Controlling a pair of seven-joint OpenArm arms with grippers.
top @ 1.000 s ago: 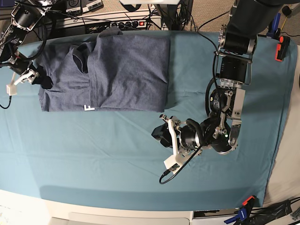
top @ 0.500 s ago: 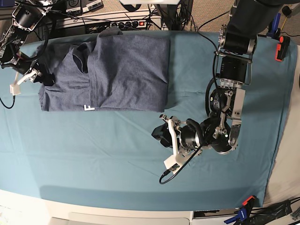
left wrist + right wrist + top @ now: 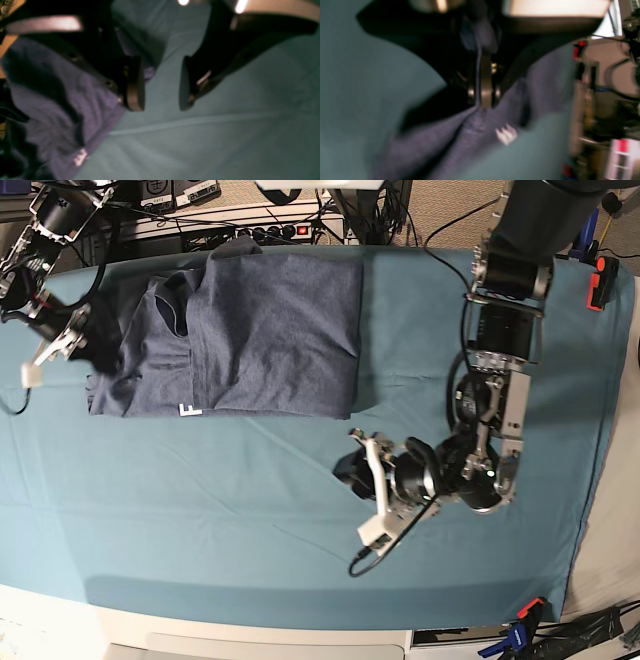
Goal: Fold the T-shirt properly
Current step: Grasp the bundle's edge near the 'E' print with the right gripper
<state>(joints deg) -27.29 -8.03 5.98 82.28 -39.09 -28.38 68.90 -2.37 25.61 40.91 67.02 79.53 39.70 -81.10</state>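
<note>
The T-shirt (image 3: pixel 250 330) lies partly folded on the far-left part of the bench (image 3: pixel 250 520), a heathered slate-blue knit with one white block letter showing near its near hem. Its left edge is raised off the cloth, bunched in the right tool (image 3: pixel 95 350); a second ago that edge lay flat and the tool stood beside it with its jaws apart. In the right wrist view the right tool (image 3: pixel 482 100) is clamped tight on a fold of the shirt, the fabric pinched between the pads and hanging in soft ridges below them, with the white lettering just under the grip.

The left tool (image 3: pixel 352 470) hovers over bare cloth, well apart from the shirt's near-right corner, and sits a little further right and nearer than it did a second ago. In the left wrist view the left tool (image 3: pixel 161 85) has its two dark flat pads partly open with nothing between them; the shirt's edge lies beside the left pad, not touching it as far as the blurred picture shows.

The bench wears a plain teal cloth, smooth with a few shallow creases. A black cable loops from the left arm down onto it. Beyond the far edge sit a power strip (image 3: pixel 270 230) and tangled cables; orange clamps (image 3: pixel 598 285) hold the cloth at the right edge and at the near-right corner.
</note>
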